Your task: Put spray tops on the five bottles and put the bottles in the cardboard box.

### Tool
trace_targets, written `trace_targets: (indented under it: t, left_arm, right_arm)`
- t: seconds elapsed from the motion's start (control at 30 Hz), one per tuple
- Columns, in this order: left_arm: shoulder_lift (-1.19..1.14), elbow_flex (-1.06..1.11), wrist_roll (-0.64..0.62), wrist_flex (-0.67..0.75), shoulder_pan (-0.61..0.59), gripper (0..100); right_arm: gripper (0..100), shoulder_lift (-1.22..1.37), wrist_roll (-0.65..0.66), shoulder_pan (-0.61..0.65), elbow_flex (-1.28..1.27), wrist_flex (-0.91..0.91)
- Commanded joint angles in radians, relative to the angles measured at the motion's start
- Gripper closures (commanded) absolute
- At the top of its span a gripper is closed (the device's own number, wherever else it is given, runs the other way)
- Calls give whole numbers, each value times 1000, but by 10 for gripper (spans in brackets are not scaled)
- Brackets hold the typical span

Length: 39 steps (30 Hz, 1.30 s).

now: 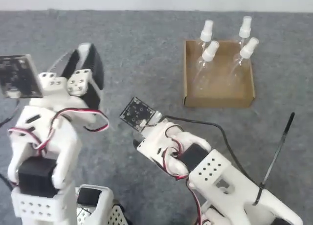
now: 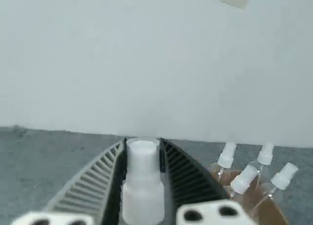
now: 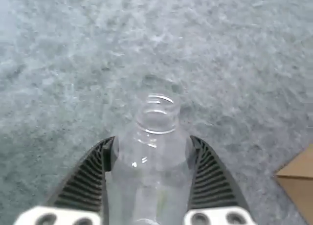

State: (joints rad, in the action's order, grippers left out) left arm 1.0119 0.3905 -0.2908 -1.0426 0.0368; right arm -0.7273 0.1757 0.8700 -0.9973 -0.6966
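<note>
My left gripper (image 2: 143, 146) is shut on a white spray top (image 2: 143, 186), held upright between its black fingers, and is raised over the left of the carpet (image 1: 84, 58). My right gripper (image 3: 151, 142) is shut on a clear bottle (image 3: 151, 156) whose threaded neck (image 3: 157, 112) is open and carries no top. The cardboard box (image 1: 218, 101) lies at the back right. Several clear bottles with white spray tops (image 1: 210, 51) are in it, leaning toward its far wall. The same box and bottles (image 2: 244, 178) appear beyond the left gripper.
Grey carpet (image 1: 146, 54) covers the table. A black cable (image 1: 222, 137) and a black strap (image 1: 279, 151) run along the right arm's body. A corner of the box (image 3: 298, 181) lies near the held bottle. A pale wall (image 2: 156, 63) rises behind the table.
</note>
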Motion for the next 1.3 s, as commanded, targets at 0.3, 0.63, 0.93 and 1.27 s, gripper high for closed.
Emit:
trace_targets:
  t: [0.3, 0.63, 0.93, 1.27]
  left_arm:
    - [20, 194, -14, 269, 61, 990]
    - [20, 346, -12, 333, 60, 990]
    - [26, 404, -12, 351, 2, 990]
    - [18, 306, -14, 364, -17, 990]
  right_arm:
    - [992, -58, -9, 51, -91, 205]
    - [992, -58, -11, 51, -114, 249]
    - [992, -58, -11, 48, -114, 251]
    - [992, -58, -11, 50, -117, 249]
